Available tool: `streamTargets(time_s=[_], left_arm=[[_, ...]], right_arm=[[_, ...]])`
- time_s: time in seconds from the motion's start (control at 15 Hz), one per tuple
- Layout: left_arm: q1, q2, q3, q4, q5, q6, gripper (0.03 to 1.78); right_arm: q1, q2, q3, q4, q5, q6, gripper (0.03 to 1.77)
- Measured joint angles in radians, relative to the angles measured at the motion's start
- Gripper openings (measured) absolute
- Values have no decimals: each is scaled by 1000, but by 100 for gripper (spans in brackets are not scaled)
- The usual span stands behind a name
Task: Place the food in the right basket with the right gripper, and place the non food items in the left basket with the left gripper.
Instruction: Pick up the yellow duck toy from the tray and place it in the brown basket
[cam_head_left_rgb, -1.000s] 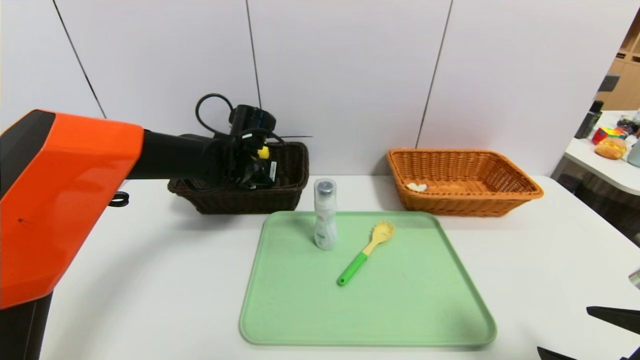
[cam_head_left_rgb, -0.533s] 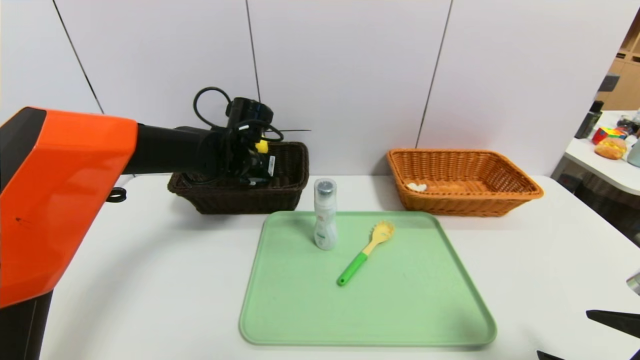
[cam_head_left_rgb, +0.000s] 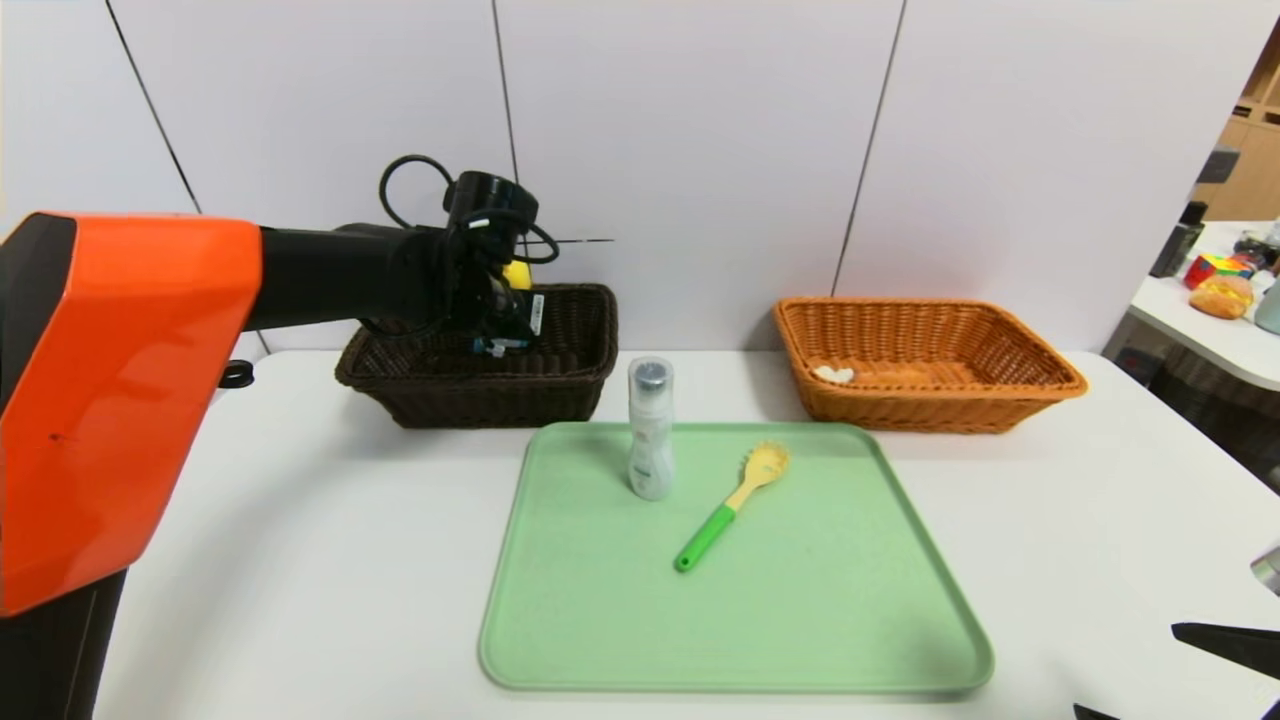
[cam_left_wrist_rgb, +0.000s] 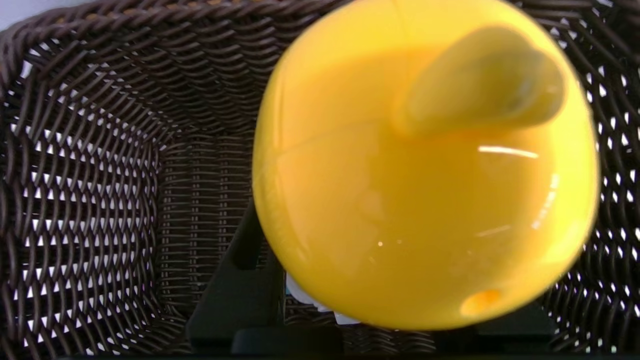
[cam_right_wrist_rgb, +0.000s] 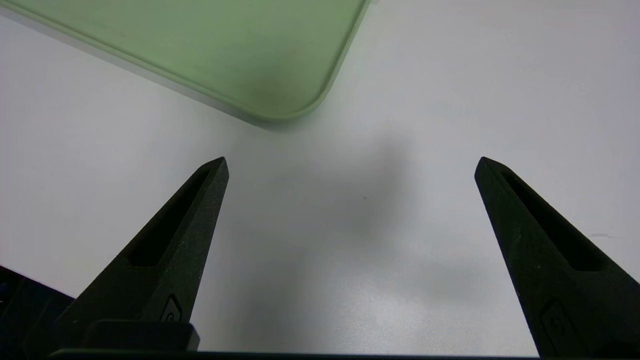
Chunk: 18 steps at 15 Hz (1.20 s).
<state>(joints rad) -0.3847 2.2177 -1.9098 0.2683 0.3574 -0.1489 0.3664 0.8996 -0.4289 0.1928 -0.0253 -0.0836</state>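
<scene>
Your left pincer (cam_head_left_rgb: 505, 300) grips a yellow round object (cam_left_wrist_rgb: 425, 165) above the dark basket (cam_head_left_rgb: 560, 385) at 11 o'clock on the bench (cam_head_left_rgb: 300, 560). Your right pincer (cam_right_wrist_rgb: 350, 165) rests spread wide at 5 o'clock, beside the green tray (cam_head_left_rgb: 800, 620) holding the bottle (cam_head_left_rgb: 650, 430) and spoon (cam_head_left_rgb: 730, 505).

1. Setting: indoor robot test room or lab, staged for sorting trials.
2. Work surface: plain white table (cam_head_left_rgb: 1050, 520).
3. Backdrop: bare white panelled partition wall (cam_head_left_rgb: 680, 150) just behind the table.
4. Side table (cam_head_left_rgb: 1215, 335), far right: assorted colourful props.
5. Wooden shelving (cam_head_left_rgb: 1250, 160) beyond it, partly cut off.
</scene>
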Motion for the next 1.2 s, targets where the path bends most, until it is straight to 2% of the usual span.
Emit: streamTargets(time_s=[0.2, 0.93, 1.2], left_arm=[[4, 14, -17, 27, -8, -1, 75], [9, 50, -30, 25, -6, -1, 75], [9, 49, -28, 21, -6, -1, 113]], right_arm=[[0, 0, 3, -1, 0, 0, 170], [0, 1, 10, 0, -1, -1, 170], [0, 2, 11, 0, -1, -1, 170]])
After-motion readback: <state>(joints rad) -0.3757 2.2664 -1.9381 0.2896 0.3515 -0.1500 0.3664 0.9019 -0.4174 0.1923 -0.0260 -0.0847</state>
